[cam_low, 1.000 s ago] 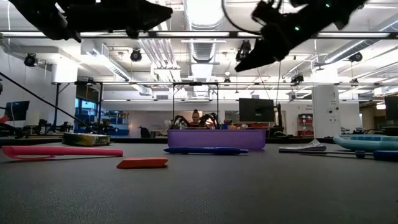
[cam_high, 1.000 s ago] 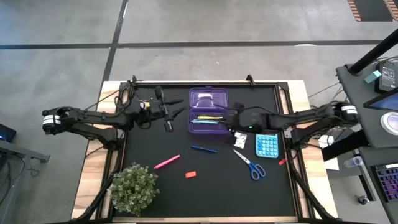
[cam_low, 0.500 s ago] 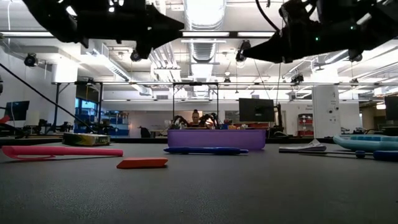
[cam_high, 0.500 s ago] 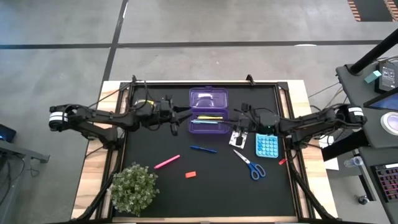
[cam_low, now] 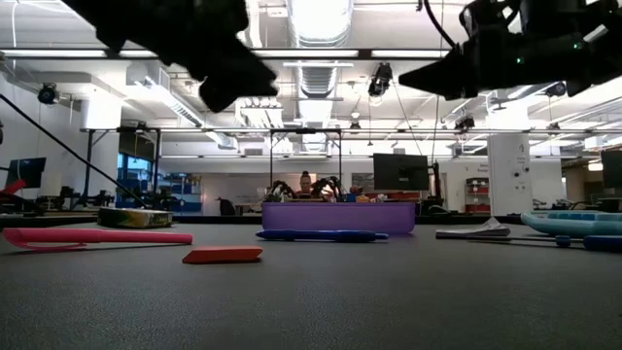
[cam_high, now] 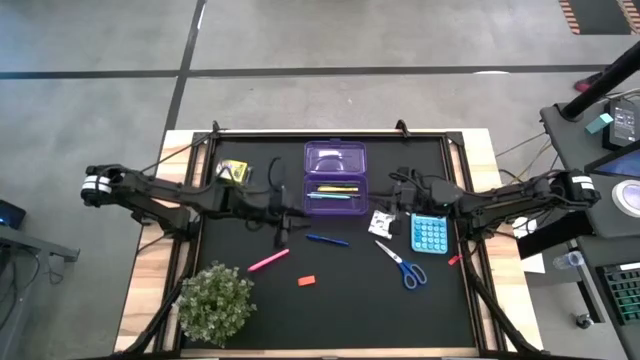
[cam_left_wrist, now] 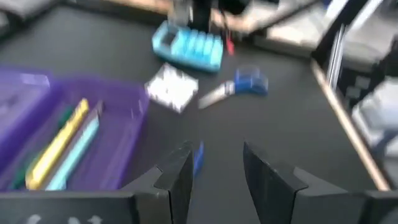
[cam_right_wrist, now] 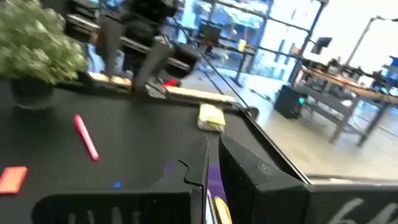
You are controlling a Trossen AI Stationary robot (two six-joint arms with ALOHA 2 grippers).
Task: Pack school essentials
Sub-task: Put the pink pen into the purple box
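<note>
An open purple box (cam_high: 335, 178) holds yellow, teal and green pens (cam_left_wrist: 62, 146) in its tray. On the black mat lie a blue pen (cam_high: 327, 239), a pink marker (cam_high: 268, 260), a red eraser (cam_high: 306, 281), blue-handled scissors (cam_high: 402, 265), a white patterned square (cam_high: 381, 222) and a yellow-green crayon box (cam_high: 233, 172). My left gripper (cam_high: 285, 216) hovers open to the left of the box, above the mat, with the blue pen (cam_left_wrist: 198, 158) just ahead of its fingers. My right gripper (cam_high: 400, 190) hangs shut above the mat, right of the box tray, holding nothing.
A bushy potted plant (cam_high: 215, 300) stands at the near left corner. A light blue calculator-like block (cam_high: 430, 233) lies right of the white square. The mat's raised frame (cam_high: 455, 150) runs round the work area. Bare mat lies near the front edge, between plant and scissors.
My left gripper has swung from beside the crayon box toward the table's right and near side, ending close to the blue pen and uncovering the crayon box. My right gripper has drawn back from near the purple box toward the table's right.
</note>
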